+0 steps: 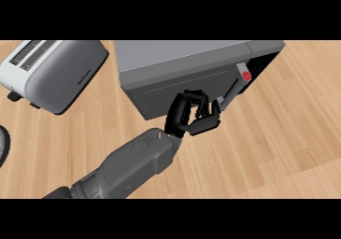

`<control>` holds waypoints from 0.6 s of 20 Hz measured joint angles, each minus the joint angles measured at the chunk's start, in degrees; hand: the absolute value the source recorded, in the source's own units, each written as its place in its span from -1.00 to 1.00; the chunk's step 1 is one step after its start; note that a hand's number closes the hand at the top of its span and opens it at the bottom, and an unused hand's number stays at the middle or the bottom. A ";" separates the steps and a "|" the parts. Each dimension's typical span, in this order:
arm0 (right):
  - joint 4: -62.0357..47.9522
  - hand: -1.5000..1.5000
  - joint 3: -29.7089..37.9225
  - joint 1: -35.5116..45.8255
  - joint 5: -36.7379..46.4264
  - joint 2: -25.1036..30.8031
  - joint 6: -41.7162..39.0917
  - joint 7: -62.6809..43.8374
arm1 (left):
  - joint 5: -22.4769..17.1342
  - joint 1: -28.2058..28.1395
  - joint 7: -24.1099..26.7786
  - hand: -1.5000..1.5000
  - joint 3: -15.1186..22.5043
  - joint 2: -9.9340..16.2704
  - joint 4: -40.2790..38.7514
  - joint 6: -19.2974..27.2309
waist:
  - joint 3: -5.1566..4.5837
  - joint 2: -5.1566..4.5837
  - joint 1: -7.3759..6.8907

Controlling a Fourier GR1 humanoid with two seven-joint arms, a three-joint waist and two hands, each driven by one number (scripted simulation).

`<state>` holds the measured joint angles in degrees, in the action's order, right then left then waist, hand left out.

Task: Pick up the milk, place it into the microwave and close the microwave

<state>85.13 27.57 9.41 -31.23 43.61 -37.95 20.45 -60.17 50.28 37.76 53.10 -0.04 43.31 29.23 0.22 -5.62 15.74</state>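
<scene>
One hand (193, 114) shows, on a forearm rising from the lower left; which arm it is I cannot tell. Its curled fingers press against the microwave door (176, 91), which lies just beyond, nearly closed, hinged at its left edge. The microwave (180, 53) sits on the tabletop (283, 130). The milk is nowhere visible, presumably inside.

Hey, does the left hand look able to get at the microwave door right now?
Probably yes. The left hand is right up against the front of the microwave door, with nothing between them.
</scene>
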 measured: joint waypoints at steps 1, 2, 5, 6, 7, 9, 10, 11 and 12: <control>-0.54 -1.00 0.15 0.30 -0.35 0.14 -0.17 0.02 | -0.22 0.09 0.17 1.00 0.17 0.00 -0.07 -0.03 | -0.01 -0.02 -0.04; -1.02 -1.00 0.24 0.57 -0.62 0.35 -0.38 -0.02 | -0.40 0.15 0.43 1.00 0.31 0.00 -0.14 0.00 | -0.02 -0.03 -0.02; -2.45 -1.00 0.52 1.24 -1.31 0.99 -1.01 -0.13 | -1.15 0.45 0.72 1.00 0.75 -0.01 -0.35 -0.44 | -0.04 -0.05 -0.19; -3.02 -1.00 0.62 1.51 -1.54 1.17 -1.13 -0.20 | -1.35 0.55 0.90 1.00 0.93 0.00 -0.37 -0.45 | -0.03 -0.11 -0.24; -3.54 -1.00 0.63 1.72 -1.71 1.37 -1.33 -0.28 | -1.59 0.67 1.00 1.00 1.09 0.00 -0.38 -0.52 | -0.02 -0.16 -0.32; -4.45 -1.00 0.84 2.21 -2.19 1.78 -1.62 -0.40 | -2.02 0.82 1.28 1.00 1.39 -0.01 -0.56 -0.52 | 0.00 -0.13 -0.34; -4.87 -1.00 0.89 2.53 -2.34 1.99 -1.72 -0.46 | -2.31 0.93 1.32 1.00 1.52 0.00 -0.52 -0.56 | 0.00 -0.18 -0.40; -5.33 -1.00 0.90 2.77 -2.57 2.21 -1.92 -0.60 | -2.59 1.05 1.36 1.00 1.70 -0.01 -0.57 -0.70 | -0.01 -0.19 -0.48; -5.70 -1.00 0.94 3.04 -2.75 2.45 -2.05 -0.72 | -2.83 1.13 1.43 1.00 1.87 0.00 -0.67 -0.68 | 0.00 -0.16 -0.48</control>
<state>79.43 28.51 12.45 -33.98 46.07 -40.00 19.72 -63.01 51.41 39.18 54.97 -0.05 42.64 28.55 0.21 -5.78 15.25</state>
